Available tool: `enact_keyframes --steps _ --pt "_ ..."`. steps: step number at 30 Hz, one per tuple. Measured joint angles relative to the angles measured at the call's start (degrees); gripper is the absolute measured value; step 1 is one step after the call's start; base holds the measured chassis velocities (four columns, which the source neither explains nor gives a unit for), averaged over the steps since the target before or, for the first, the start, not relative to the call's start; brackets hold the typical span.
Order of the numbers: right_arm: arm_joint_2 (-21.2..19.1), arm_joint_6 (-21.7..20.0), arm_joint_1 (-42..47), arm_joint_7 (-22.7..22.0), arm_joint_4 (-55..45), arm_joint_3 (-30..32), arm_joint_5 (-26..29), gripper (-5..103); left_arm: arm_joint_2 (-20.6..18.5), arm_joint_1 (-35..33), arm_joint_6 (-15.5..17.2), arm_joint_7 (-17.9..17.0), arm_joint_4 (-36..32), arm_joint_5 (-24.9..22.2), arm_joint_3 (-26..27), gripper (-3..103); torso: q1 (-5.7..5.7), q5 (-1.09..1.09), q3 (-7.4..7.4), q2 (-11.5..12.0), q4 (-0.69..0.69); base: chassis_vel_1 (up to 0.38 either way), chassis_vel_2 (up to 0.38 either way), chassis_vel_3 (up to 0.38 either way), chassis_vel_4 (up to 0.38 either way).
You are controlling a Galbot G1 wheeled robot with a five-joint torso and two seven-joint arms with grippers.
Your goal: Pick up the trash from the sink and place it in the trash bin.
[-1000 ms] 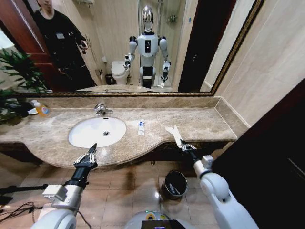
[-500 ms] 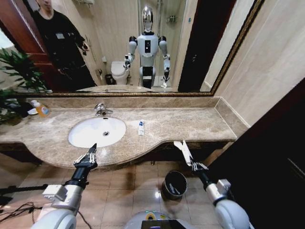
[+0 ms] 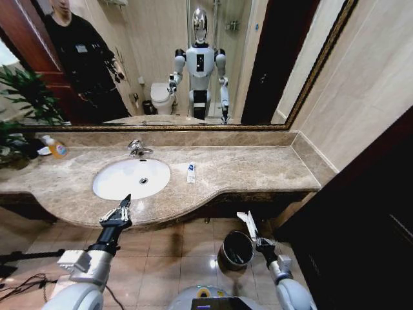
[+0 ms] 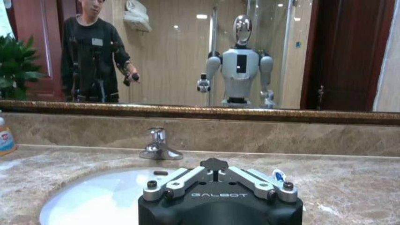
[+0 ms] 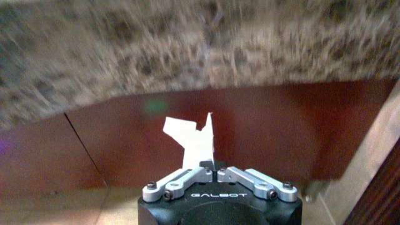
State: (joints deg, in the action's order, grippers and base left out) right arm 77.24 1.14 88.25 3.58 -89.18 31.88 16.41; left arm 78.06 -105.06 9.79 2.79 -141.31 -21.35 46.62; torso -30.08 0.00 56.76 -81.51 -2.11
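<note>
Flat jagged white packet (image 3: 248, 223) in right pincer (image 3: 256, 240)

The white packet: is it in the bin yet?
Not yet. The right hand grips the white packet beside the trash bin, below the counter edge.

Polished marble rims the sink (image 3: 131, 178); the faucet (image 3: 135, 148) is shiny chrome.

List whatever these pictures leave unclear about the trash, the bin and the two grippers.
- Trash bin, head view: dark inside, contents unreadable.
- White packet, right wrist view: its lower end is hidden between the fingers of the right gripper, shut on it.
- Mini tube on the counter, head view: print too small to read.
- Left gripper, left wrist view: its own body covers the fingertips and part of the sink.
</note>
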Motion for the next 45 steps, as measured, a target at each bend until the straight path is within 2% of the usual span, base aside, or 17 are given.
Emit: enact_keyframes --steps 9,17,29,30,32,33,35,36,39,42,44,45 --pt "2.5 0.64 -7.23 0.13 14.37 -0.32 -4.23 0 0.0 0.0 0.0 0.0 0.0 0.0 0.0 0 0.0 0.0 0.0 0.0 0.0 0.0 0.0 0.0 0.0" --pt "3.22 4.2 -12.19 -0.31 26.79 -0.43 -6.84 0 0.0 0.0 0.0 0.0 0.0 0.0 0.0 0 0.0 0.0 0.0 0.0 0.01 0.0 0.0 0.0 0.0" --pt "6.22 5.32 -15.58 -0.02 32.49 -0.95 -10.88 0 0.0 0.0 0.0 0.0 0.0 0.0 0.0 0 0.0 0.0 0.0 0.0 0.0 0.0 0.0 0.0 0.0" --pt "6.28 5.35 -15.81 0.06 32.88 -0.97 -11.08 -3 0.0 0.0 0.0 0.0 0.0 0.0 0.0 0 0.0 0.01 0.0 0.0 0.0 0.0 0.0 0.0 0.0" --pt "6.27 5.35 -15.99 0.1 33.21 -0.96 -11.13 7 0.0 0.0 0.0 0.0 0.0 0.0 0.0 0 0.0 -0.01 0.0 0.0 0.0 0.0 0.0 0.0 0.0" --pt "6.27 5.35 -15.99 0.1 33.21 -0.96 -11.13 7 0.0 0.0 0.0 0.0 0.0 0.0 0.0 0 0.0 -0.01 0.0 0.0 0.0 0.0 0.0 0.0 0.0" --pt "6.16 5.42 -16.03 0.1 33.47 -0.97 -11.12 17 0.0 0.0 0.0 0.0 0.0 0.0 0.0 0 0.0 0.0 0.0 0.0 0.0 0.0 0.0 0.0 0.0" --pt "6.16 5.42 -16.03 0.1 33.47 -0.97 -11.12 17 0.0 0.0 0.0 0.0 0.0 0.0 0.0 0 0.0 0.0 0.0 0.0 0.0 0.0 0.0 0.0 0.0" --pt "5.92 5.73 -15.91 0.08 33.49 -0.96 -11.11 33 0.0 0.0 0.0 0.0 0.0 0.0 0.0 0 0.0 0.0 0.0 0.0 0.0 0.0 0.0 0.0 0.0" --pt "5.85 5.81 -15.82 0.02 33.32 -0.97 -11.11 38 0.0 0.0 0.0 0.0 0.0 0.0 0.0 0 0.0 0.0 0.0 0.0 0.01 0.0 0.0 0.0 0.0" --pt "5.81 5.93 -15.68 -0.15 32.91 -0.97 -11.11 50 0.0 0.0 0.0 0.0 0.0 0.0 0.0 0 0.0 0.0 0.0 0.0 0.0 0.0 0.0 0.0 0.0" --pt "5.81 5.93 -15.68 -0.15 32.91 -0.97 -11.11 50 0.0 0.0 0.0 0.0 0.0 0.0 0.0 0 0.0 0.0 0.0 0.0 0.0 0.0 0.0 0.0 0.0"
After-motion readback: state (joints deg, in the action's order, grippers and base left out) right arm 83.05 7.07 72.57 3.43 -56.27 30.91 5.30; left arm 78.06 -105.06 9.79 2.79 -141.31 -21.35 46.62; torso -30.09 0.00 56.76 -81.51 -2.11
